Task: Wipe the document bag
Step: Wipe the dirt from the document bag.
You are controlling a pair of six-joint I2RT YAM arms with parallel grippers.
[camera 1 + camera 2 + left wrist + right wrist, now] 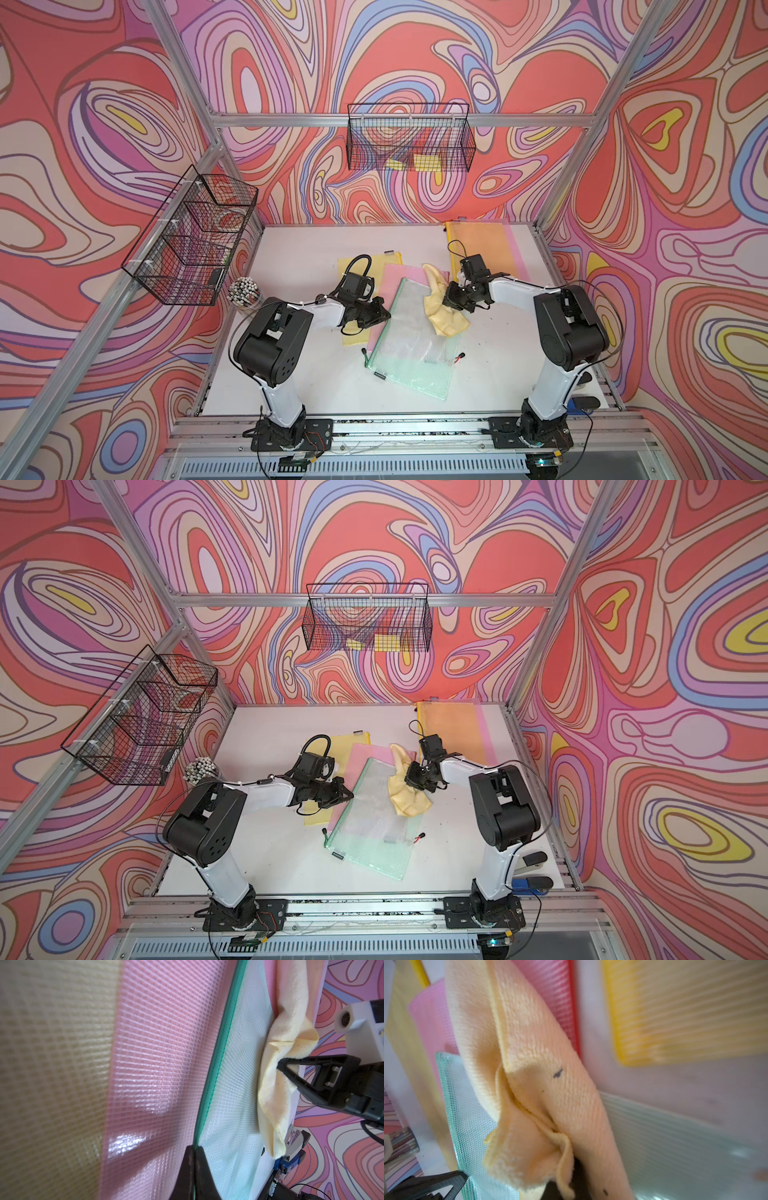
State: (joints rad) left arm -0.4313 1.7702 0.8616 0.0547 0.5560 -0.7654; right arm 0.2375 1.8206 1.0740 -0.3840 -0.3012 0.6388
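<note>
Front rail [415,430] at the near edge carries both arm bases; beyond it lies the white table [299,257].

Item under work: the green document bag [409,345] is translucent mesh and lies at mid-table, set at an angle. Its far end overlaps a pink bag [392,274], which in turn overlaps a yellow bag [353,264]. An orange bag [486,249] lies apart at the far right corner.

Left gripper [194,1152] — jaws closed together on the green zip edge of the green document bag, along its left long side. The edge is pinched between the fingertips. Whether that edge is lifted off the table cannot be told.

Right gripper [448,296] — jaws closed on a yellow cloth [442,316], with bunched fabric clamped between them. The cloth rests on the far right part of the green document bag. One end reaches onto the pink bag and the other spills onto the table. Small dark specks show on the cloth in the right wrist view.

Clear cup of white-capped pens [245,291] stands at the table's left edge, well apart from the bags.
</note>
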